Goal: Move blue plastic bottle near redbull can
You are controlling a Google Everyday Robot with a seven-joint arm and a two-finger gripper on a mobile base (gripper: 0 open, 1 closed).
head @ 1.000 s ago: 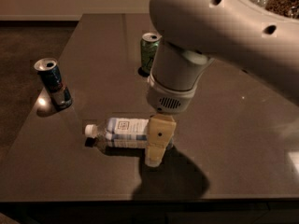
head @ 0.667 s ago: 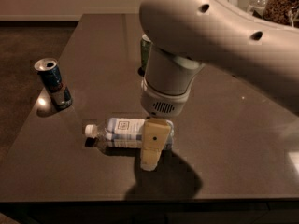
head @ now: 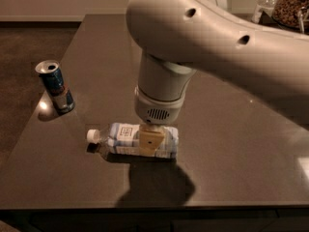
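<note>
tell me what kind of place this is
Likely an office break room: a dark countertop, a redbull can and blue plastic bottle on it, a clear container of dry food at back right. The gripper is down over the bottle.

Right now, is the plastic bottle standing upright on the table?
No, the blue plastic bottle lies on its side on the table, white cap pointing left, with the end effector down over its middle.
</note>
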